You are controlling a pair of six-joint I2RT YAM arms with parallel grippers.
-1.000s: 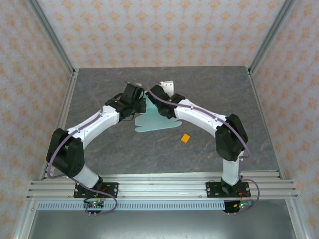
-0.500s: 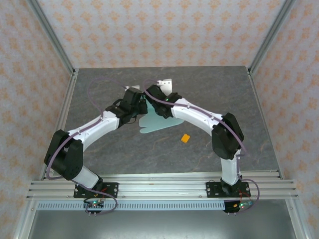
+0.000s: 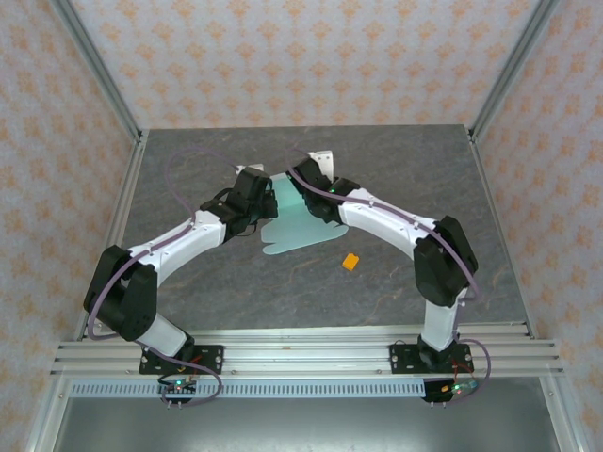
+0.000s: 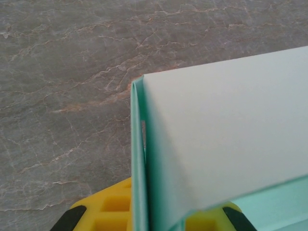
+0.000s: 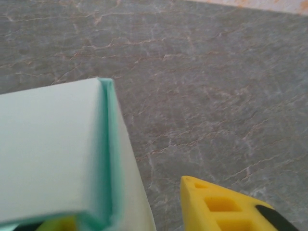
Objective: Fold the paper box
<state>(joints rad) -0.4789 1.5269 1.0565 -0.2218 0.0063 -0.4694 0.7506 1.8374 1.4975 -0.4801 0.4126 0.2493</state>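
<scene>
Grey veined surface [image 3: 188, 282] inside a patterned-wall enclosure. Left: the left claw [image 3: 260, 192] is closed on the paper box [image 3: 300, 231], pinching a doubled edge of mint card between its yellow pads. Centre: the box sits mid-surface between the two claws — one panel raised and creased over, the other flaps and tabs flat on the surface. Right: the right claw [image 3: 298, 182] has its jaws parted, one finger [image 5: 221, 206] clear of the card. Just right of centre: an orange block [image 3: 350, 262], apart from the sheet. Judged early — no walls closed, most folds left.
</scene>
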